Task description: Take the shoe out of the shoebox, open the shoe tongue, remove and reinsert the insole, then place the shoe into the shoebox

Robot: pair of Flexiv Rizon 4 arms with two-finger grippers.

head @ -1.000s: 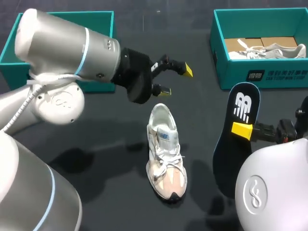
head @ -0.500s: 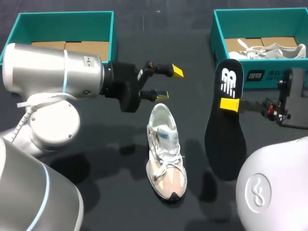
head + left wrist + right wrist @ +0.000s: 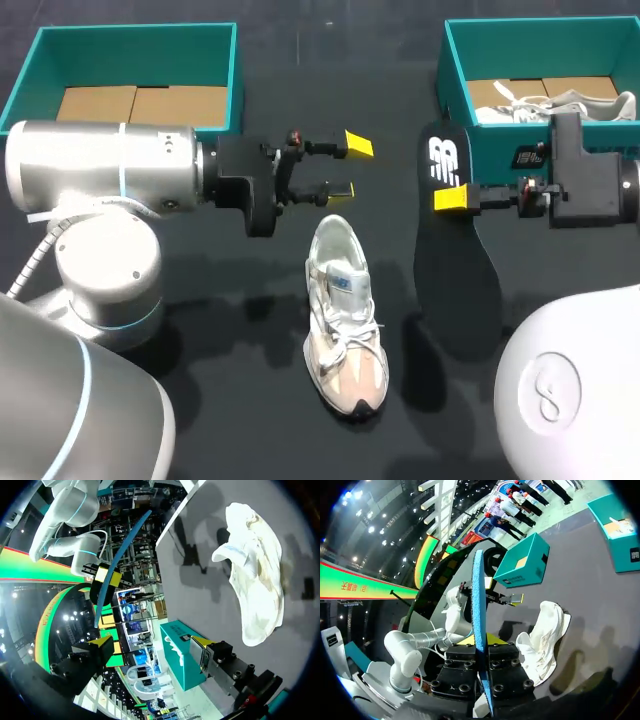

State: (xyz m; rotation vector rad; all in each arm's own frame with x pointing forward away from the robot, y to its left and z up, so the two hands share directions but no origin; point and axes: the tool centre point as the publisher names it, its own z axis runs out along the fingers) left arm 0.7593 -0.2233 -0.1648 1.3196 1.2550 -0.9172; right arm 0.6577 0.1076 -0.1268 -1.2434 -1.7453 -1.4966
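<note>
My left fingers (image 3: 358, 143) are spread with nothing between them. They hang over the desk (image 3: 200, 400) just beyond the heel of the shoe (image 3: 345, 315), pointing toward the right edge. The shoe lies on its sole near the middle of the desk, toe toward the near edge, tongue pulled up and laces loose.

My right fingers (image 3: 452, 198) are clamped on the insole (image 3: 455, 270) near its heel end. They hold it just right of the shoe, without touching it.

From above, the insole shows its broad dark face with a white logo. My right wrist view shows that same insole (image 3: 479, 605) only as a thin blue edge running straight out between my fingers, and I cannot make out their tips there. Beside it are the shoe (image 3: 545, 635) and my left fingers (image 3: 512, 599).

My left wrist view looks between its own yellow fingers (image 3: 105, 641) and catches the insole (image 3: 117, 560) as a curved blue strip, with the shoe (image 3: 255, 580) on its side of the desk.

The head view looks into the boxes. The left shoebox (image 3: 235, 70) at the far left corner holds cardboard. The right shoebox (image 3: 445, 90) at the far right corner holds a second shoe (image 3: 560, 105).
</note>
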